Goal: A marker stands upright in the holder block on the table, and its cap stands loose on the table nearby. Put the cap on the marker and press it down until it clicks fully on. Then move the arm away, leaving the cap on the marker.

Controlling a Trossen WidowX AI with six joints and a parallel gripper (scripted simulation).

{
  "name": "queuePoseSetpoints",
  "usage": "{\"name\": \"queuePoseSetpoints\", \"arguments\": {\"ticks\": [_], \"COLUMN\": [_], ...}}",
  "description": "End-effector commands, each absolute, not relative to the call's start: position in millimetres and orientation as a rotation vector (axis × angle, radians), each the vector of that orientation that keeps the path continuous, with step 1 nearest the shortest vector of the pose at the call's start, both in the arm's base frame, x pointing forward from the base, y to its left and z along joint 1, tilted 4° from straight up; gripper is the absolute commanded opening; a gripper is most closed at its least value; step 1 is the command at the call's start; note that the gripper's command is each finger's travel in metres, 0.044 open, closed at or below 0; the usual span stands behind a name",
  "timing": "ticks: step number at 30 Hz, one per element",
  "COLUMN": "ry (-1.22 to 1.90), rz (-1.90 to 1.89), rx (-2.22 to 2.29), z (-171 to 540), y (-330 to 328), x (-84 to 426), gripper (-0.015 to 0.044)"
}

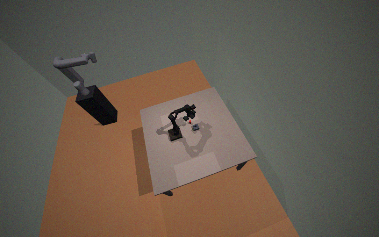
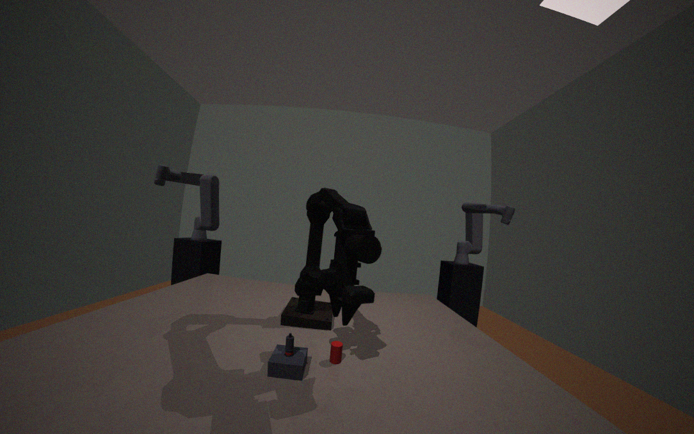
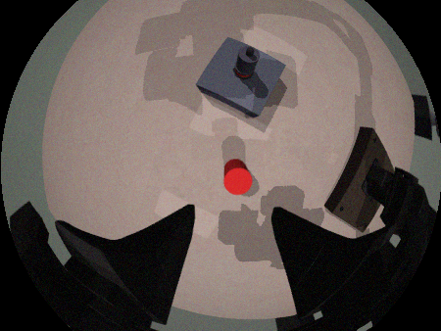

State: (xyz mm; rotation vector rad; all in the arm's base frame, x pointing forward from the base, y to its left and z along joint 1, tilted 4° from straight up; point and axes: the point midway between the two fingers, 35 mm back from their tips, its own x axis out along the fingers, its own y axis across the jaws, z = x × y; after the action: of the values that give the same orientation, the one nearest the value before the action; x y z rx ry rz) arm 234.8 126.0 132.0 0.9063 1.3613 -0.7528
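The red cap [image 1: 190, 121] [image 2: 336, 353] [image 3: 238, 180] stands upright and loose on the table [image 1: 234, 145] [image 2: 122, 358] [image 3: 98, 162]. The dark marker [image 2: 289, 343] [image 3: 247, 62] stands upright in the blue-grey holder block [image 1: 195, 127] [image 2: 287, 368] [image 3: 218, 73], with a red ring low on it and its tip bare. The cap is beside the block, not touching it. My gripper [image 2: 339, 319] [image 3: 234, 212] is open and empty, pointing down above the table. In the wrist view the cap shows just beyond the gap between the fingertips.
The arm's base [image 1: 175, 134] [image 2: 306, 318] [image 3: 350, 196] is bolted on the table near the cap and block. A grey arm [image 1: 72, 62] [image 2: 209, 199] stands on a black pedestal off the table; another grey arm [image 2: 474, 230] stands on the other side.
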Motion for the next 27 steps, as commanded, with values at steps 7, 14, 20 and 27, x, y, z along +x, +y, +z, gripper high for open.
{"name": "queuePoseSetpoints", "arguments": {"ticks": [7,14,20,27], "ry": [1.379,1.379,1.379,1.379], "rz": [-0.758,-0.759,-0.759,-0.759], "rx": [0.904,0.903,0.904,0.903], "z": [95.6,82.7,73.3,62.0], "y": [127.0,128.2,128.9,129.6], "x": [232.5,231.0,232.4,233.6], "gripper": [0.0249,0.0249,0.0249,0.0249]}}
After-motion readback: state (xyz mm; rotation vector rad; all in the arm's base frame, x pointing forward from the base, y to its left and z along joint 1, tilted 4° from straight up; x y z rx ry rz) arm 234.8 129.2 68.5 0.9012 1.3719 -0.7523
